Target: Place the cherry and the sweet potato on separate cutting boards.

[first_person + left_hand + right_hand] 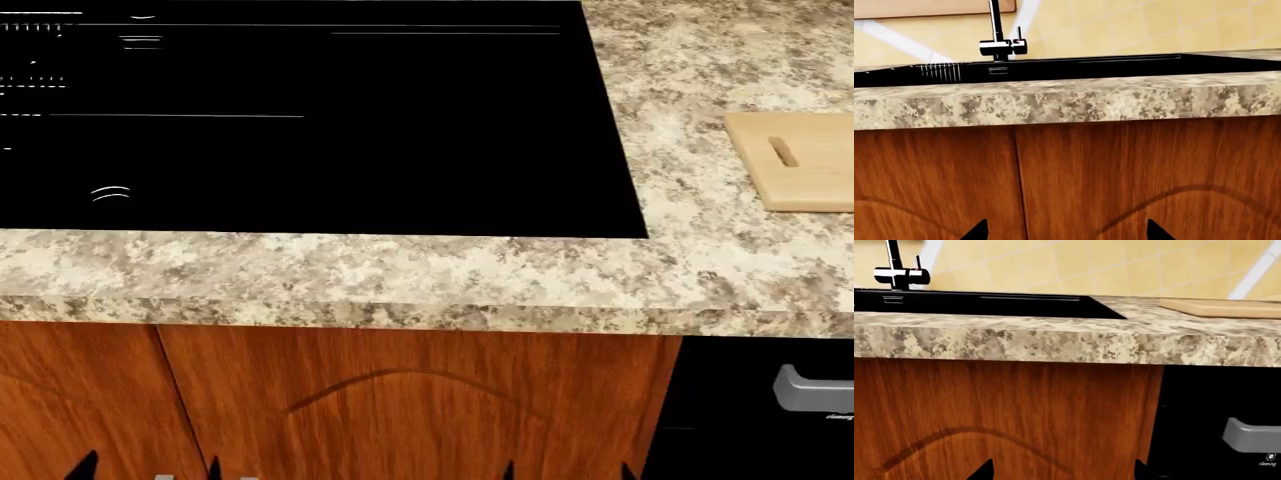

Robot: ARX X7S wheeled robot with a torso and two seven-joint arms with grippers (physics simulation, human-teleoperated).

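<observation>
Stretching across the whole scene, the speckled stone worktop (400, 275) runs left to right, and its right end is cut off by the picture edge in the head view. Beneath it hang the brown wooden cupboard doors (400, 410), with a dark appliance front (747, 410) and its grey handle (814, 388) to the right, only partly in frame. Set into the worktop is a black sink (307, 120), rendered so dark that its inside cannot be made out. At its far side stands a black tap (997, 45), its top cut off.

One cutting board (798, 160) lies on the worktop right of the sink, well apart from it, with a small slot showing; its right part runs out of view. The second board, the cherry and the sweet potato appear in none of the pictures.

Both claws sit low in front of the cupboard doors. Only the dark fingertips show: the left claw (1067, 234) and the right claw (1062, 471) each have their tips spread wide with nothing between them.
</observation>
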